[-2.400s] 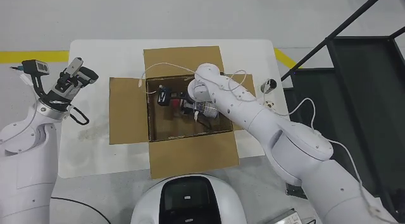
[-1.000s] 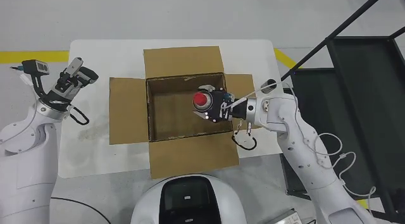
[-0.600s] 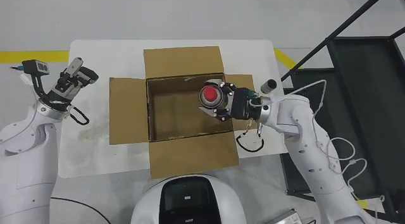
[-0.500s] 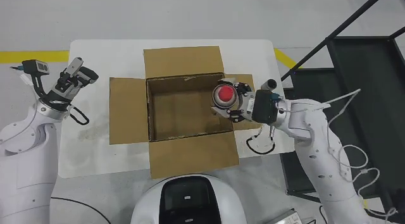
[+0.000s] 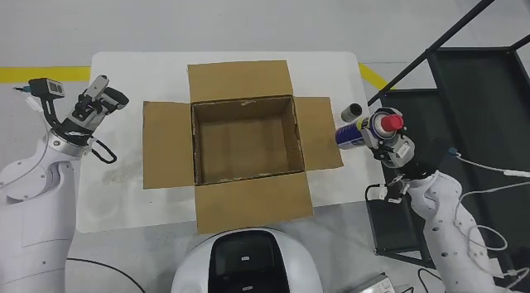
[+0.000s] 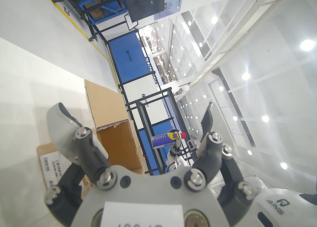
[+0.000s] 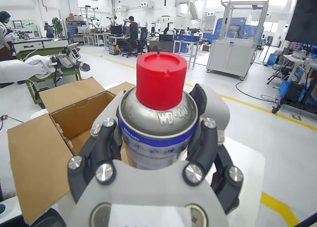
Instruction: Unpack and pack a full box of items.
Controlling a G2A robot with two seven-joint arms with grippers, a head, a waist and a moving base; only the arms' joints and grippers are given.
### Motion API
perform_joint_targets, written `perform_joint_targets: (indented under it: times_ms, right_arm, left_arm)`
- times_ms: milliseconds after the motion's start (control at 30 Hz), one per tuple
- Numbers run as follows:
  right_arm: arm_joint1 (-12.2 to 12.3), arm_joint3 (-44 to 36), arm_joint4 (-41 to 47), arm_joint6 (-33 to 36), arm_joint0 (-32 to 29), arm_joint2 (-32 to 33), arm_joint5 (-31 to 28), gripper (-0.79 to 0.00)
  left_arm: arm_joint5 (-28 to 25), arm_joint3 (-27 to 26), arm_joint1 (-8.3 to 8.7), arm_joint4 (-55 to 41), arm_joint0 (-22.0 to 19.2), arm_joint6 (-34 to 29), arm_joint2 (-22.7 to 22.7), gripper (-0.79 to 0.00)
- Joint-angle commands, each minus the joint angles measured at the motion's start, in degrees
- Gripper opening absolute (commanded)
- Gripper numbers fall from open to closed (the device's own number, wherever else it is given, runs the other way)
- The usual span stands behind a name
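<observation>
**Spray can lifted out of the box and carried to the table's right edge**

Since 2.4 s ago, the right arm has been drawn out of the cardboard box [image 5: 240, 82] and swung away to the right, with the spray can [image 5: 349, 134] carried along. The left arm has been kept where it was.

The spray can is now clamped in the right gripper [image 5: 383, 132], red cap uppermost. It is held past the box's right flap, over the right edge of the table [image 5: 132, 69]. A small grey cylinder [image 5: 352, 112] lies just beside it. Whether the can's base is touching the table cannot be told. In the right wrist view the right gripper's fingers [image 7: 200, 104] are seen pressed against both sides of the can's body.

The left gripper [image 5: 103, 98] is held over the table's left edge, well apart from the box. It is spread wide and nothing is held in it.

Only bare cardboard is seen inside the box from above, so the unpacking half is judged to be at or near its end.

Next, the can would need to be lowered upright onto bare table, kept clear of the cylinder and the flap. Only then should the grip be released.
</observation>
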Motion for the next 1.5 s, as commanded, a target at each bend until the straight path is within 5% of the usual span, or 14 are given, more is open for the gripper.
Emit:
perform_joint_targets:
  times_ms: [0,567,867,1467]
  right_arm:
    - [0.0,-0.1,0.1,0.1,0.0,0.0,0.0,-0.785]
    - [0.0,0.9,0.9,1.7,-0.5,0.6,1.8,-0.785]
    - [0.2,15.7,-0.6,-2.7,-0.4,1.3,4.0,-0.785]
    - [-1.7,45.9,-7.9,-20.0,14.2,-10.6,18.4,-0.785]
  left_arm:
    - [0.0,0.0,0.00,0.0,0.0,0.0,0.0,0.000]
    - [0.0,0.0,0.00,0.0,0.0,0.0,0.0,0.000]
    - [0.0,0.0,0.00,0.0,0.0,0.0,0.0,0.000]
    - [0.0,0.0,0.00,0.0,0.0,0.0,0.0,0.000]
